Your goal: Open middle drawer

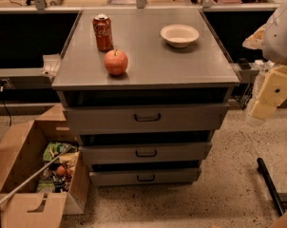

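Gripper (pixel 263 107) hangs at right, apart from the drawer fronts; it is open. Middle drawer (pixel 181 152): second of three, flat grey front, dark centred loop handle (pixel 146 153). Grey worktop (pixel 153 56) carries can (pixel 103 32), apple (pixel 116 62) and bowl (pixel 179 34). Cardboard box (pixel 20 160) stands near left on speckled floor (pixel 229 194).

Three grey drawers, the top drawer (pixel 96 120), the middle drawer (pixel 105 154) and the bottom drawer (pixel 110 177), each carry one dark handle. One red can (pixel 103 32), one apple (pixel 116 62) and one white bowl (pixel 179 34) stand on the single cabinet top (pixel 153 65). One open cardboard box (pixel 17 156) sits on the floor at left; one gripper (pixel 264 103) hangs at right, beside the cabinet.
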Robot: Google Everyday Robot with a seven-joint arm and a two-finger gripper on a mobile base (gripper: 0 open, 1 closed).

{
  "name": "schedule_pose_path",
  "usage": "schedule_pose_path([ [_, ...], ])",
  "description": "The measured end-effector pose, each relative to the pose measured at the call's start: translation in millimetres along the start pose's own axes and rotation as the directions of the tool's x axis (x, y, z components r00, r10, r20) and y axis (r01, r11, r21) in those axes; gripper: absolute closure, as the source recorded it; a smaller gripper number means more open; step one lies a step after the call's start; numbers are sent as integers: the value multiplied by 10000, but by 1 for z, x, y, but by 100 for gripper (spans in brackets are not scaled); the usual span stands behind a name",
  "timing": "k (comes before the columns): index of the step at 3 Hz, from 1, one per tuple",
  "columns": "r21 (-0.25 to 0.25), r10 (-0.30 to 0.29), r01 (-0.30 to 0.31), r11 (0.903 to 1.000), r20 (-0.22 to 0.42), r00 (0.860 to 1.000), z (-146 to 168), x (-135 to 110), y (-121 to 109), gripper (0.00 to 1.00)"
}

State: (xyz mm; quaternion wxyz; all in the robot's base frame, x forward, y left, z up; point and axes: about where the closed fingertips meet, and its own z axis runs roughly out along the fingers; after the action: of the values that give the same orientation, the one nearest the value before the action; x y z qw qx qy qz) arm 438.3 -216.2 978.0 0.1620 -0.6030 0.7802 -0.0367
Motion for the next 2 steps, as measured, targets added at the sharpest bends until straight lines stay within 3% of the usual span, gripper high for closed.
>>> schedule_pose_path([
  [1, 0, -1, 1, 10000, -1, 10000, 0, 0, 0, 0],
  [2, -133, -176, 172, 9998, -272, 9995, 21, 2, 7, 0],
])
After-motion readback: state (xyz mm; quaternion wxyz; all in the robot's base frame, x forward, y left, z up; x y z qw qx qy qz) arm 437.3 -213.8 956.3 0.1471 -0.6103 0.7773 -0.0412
